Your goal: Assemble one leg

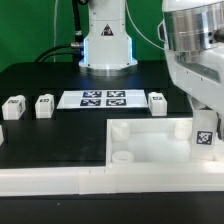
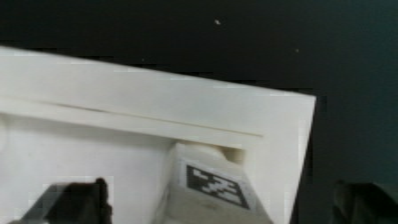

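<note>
Clearly, four small white legs can be counted in the exterior view. Three of them stand free on the black table [image 1: 40,75]: one leg [image 1: 12,107] near the exterior view's left edge, a second leg [image 1: 44,105] just beside it, and a third leg [image 1: 158,102] on the other side of the marker board [image 1: 103,98]. This board lies flat between the second and third leg and carries four printed tags.

The fourth leg [image 1: 204,131] is at the exterior view's right, under the large white arm. It stands upright with its black-and-white tag facing the camera, and it is at the right corner of the one big white panel [image 1: 150,145]. The panel lies at the front of the table, against a low white rail [image 1: 40,180]. On the panel I count three round sockets that are visible: one socket [image 1: 121,129] at its far left corner, another socket [image 1: 122,158] at its near left corner and a third socket at its far right corner.

In the wrist view the same leg [image 2: 210,182] is between the two dark fingers [image 2: 68,203] of the gripper [image 2: 210,205], one finger at each side. A gap shows between each finger and the leg, so the pincer looks open around the leg and does not grip it. The panel [image 2: 107,90] fills the area behind the leg there.
</note>
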`<action>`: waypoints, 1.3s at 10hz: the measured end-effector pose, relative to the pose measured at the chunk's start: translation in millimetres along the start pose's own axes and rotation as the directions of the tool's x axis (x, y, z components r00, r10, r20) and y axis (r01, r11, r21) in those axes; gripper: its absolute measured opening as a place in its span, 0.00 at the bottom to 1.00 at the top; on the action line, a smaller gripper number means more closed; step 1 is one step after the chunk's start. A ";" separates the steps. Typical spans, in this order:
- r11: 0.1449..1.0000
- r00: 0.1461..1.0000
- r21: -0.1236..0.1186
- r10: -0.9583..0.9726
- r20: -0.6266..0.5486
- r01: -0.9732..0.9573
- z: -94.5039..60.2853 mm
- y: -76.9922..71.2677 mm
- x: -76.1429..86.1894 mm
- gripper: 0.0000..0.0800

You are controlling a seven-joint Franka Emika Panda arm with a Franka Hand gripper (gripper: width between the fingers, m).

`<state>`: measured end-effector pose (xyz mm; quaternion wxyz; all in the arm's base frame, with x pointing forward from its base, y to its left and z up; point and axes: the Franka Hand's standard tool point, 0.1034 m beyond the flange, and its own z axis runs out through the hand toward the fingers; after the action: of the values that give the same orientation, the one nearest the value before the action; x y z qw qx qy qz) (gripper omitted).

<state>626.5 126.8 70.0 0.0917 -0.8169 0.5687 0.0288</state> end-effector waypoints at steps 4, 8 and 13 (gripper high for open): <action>0.893 0.893 -0.031 -0.449 -0.014 0.449 -0.9 2.1 6.3 0.81; 0.430 0.428 -0.116 -0.903 -0.044 0.895 -9.5 -7.4 18.8 0.81; 0.715 0.711 -0.093 -0.699 -0.079 0.693 -8.0 -5.8 19.5 0.37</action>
<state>638.3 109.3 75.6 0.0419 -0.9734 0.2222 -0.0363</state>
